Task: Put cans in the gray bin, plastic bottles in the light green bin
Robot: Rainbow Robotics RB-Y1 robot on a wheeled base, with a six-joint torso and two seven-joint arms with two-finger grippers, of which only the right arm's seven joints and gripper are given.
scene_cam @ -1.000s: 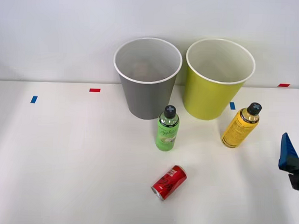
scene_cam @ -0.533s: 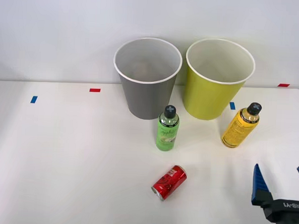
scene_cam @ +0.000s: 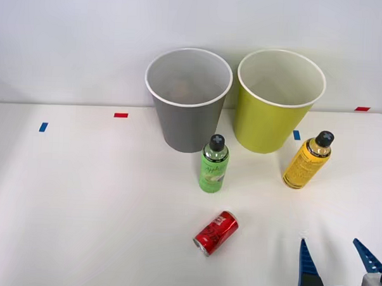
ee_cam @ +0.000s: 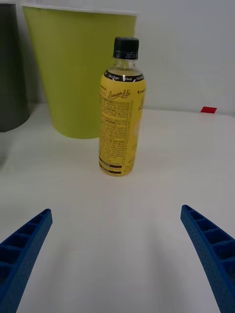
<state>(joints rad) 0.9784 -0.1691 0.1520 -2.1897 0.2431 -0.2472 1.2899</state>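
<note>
On table, count: two bins, two bottles, one can on the white table [scene_cam: 80, 208].
Bins: gray bin [scene_cam: 187, 111] at far centre, light green bin [scene_cam: 275, 108] just to its right; rims close together, whether touching cannot be told. Both upright, mouths open upward.
Gray bin contents: a dim shape low inside, not identifiable.
Bottles: green bottle [scene_cam: 213, 164] upright, just near of the gray bin's right side; yellow bottle [scene_cam: 308, 160] upright, near and right of the light green bin, apart from it. Both black-capped.
Can: red can [scene_cam: 216, 233] lying on its side at near centre, near of the green bottle and apart from it.
Right gripper [scene_cam: 338, 268]: at near right edge of the front view, well above the table, fingers spread wide, holding nothing.
Wrist view: yellow bottle [ee_cam: 121, 107] stands centred ahead between the two blue fingers [ee_cam: 22, 249], well short of them; light green bin [ee_cam: 73, 68] behind it to one side.
Tape marks: small red and blue pieces along the far edge of the table, one red piece at the near edge.
Open room: left half of table bare; clear surface between gripper and yellow bottle; bare gap between red can and gripper.
Edges: table's right far corner lies just right of the yellow bottle; wall directly behind the bins.
</note>
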